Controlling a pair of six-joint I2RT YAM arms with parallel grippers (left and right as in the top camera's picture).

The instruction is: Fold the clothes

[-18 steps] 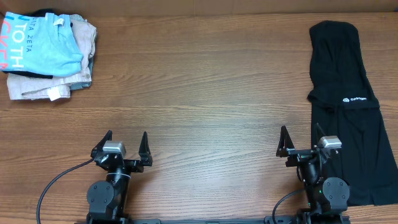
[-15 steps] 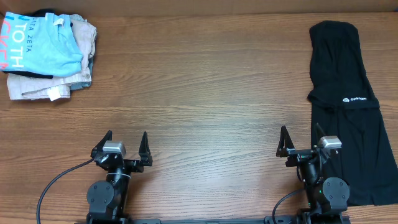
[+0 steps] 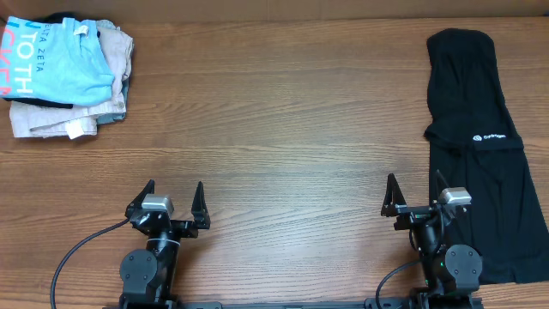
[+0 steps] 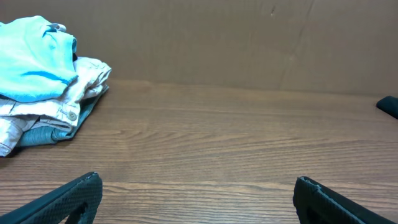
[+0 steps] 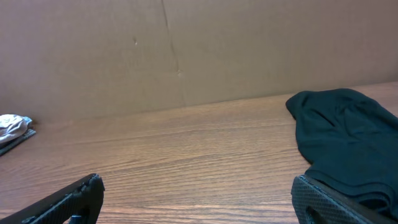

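The black T-shirt point(image 3: 480, 146) lies folded lengthwise along the table's right side, with a small white logo print point(image 3: 491, 136) facing up. It also shows at the right of the right wrist view point(image 5: 348, 137), and its far tip shows in the left wrist view point(image 4: 388, 104). My right gripper point(image 3: 416, 189) is open and empty at the front edge, its right finger over the shirt's left edge. My left gripper point(image 3: 174, 193) is open and empty at the front left, far from the shirt.
A pile of folded clothes sits at the back left: a light blue shirt with lettering point(image 3: 56, 60) on top of beige garments point(image 3: 77, 112). It also shows in the left wrist view point(image 4: 43, 87). A cardboard wall point(image 5: 186, 50) stands behind the table.
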